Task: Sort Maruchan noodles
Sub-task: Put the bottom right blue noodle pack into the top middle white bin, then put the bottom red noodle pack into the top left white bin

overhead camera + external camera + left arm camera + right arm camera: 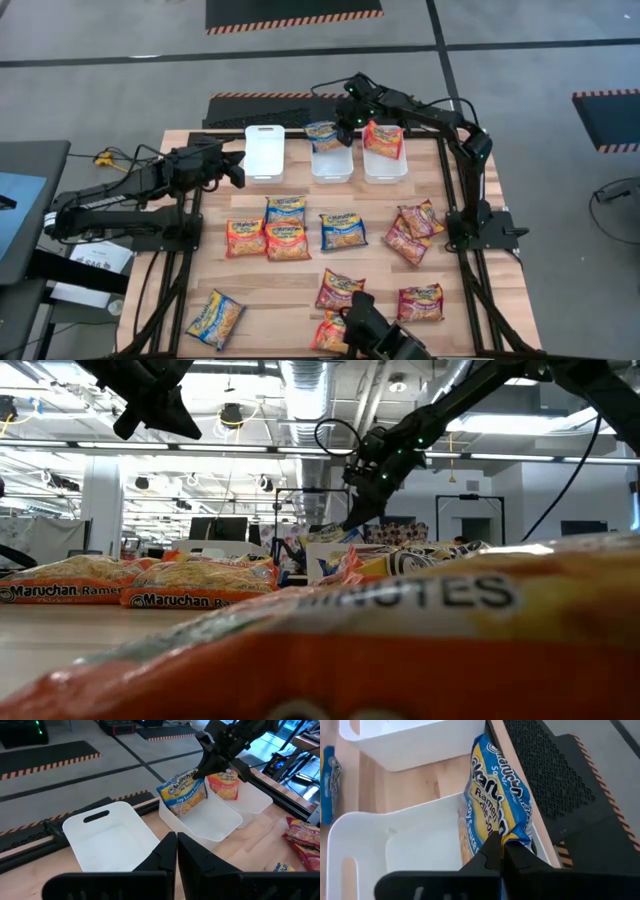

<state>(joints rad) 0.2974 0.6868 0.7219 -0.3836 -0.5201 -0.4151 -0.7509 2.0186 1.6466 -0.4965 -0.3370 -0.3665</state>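
Note:
Three white bins stand in a row at the table's far edge: an empty left one, a middle one and a right one. An orange Maruchan packet stands in the right bin. A blue Maruchan packet stands in the middle bin's far end, with my right gripper shut on it. My left gripper hovers shut and holding nothing near the left bin. Several more packets lie flat on the wood. My right gripper pinches the blue packet's upper edge, near a corner, between its two fingers. The fingers slant down from above the table's far side. The packet stands tilted, its lower part down inside the middle bin, by the far wall.
Red, orange and blue packets are scattered over the table's middle and near part. One packet lies right before the low camera. A dark perforated mat lies just past the bins.

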